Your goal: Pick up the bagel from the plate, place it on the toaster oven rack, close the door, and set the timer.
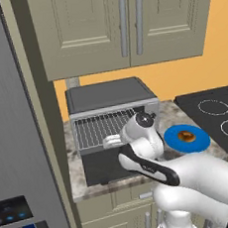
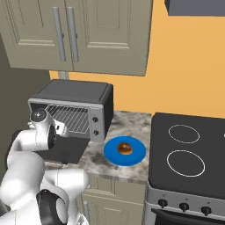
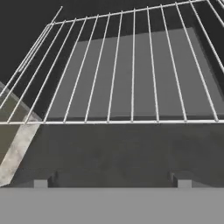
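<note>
I have the tool [image 3: 112, 183] spread wide and empty, hovering just before the front wire of the toaster oven rack [image 3: 131, 74], over the lowered door [image 3: 118, 148]. Off to the tool's right, the bagel [image 2: 125, 149] sits on the plate [image 2: 137, 154] on the tabletop [image 2: 127, 123].
</note>
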